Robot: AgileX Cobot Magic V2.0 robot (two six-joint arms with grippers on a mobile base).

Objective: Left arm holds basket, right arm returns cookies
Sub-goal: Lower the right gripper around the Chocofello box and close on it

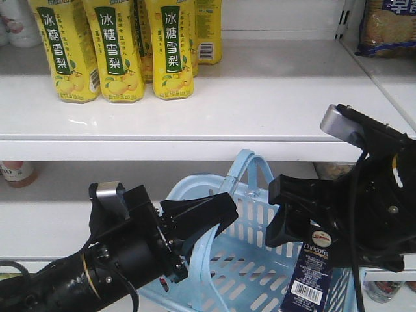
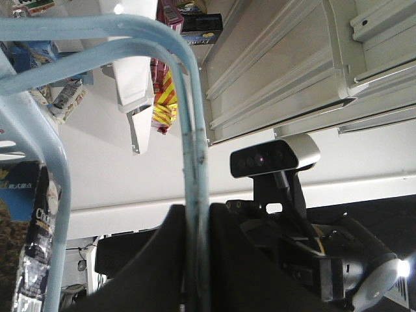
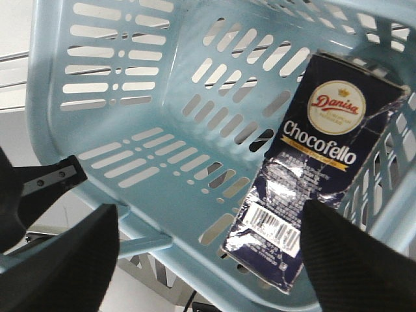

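Left fingers (image 1: pixel 201 211) clenched on a handle (image 2: pixel 194 130) of the light blue plastic basket (image 3: pixel 172 101); dark navy cardboard Chocofello cookie box (image 3: pixel 312 169) leans inside, right of frame. Right fingers (image 3: pixel 364 260) released above it, so I'd straddle its narrow sides squarely.

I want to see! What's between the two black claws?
The light blue basket: its hoop handle sticks up between left claw and right claw, front view.
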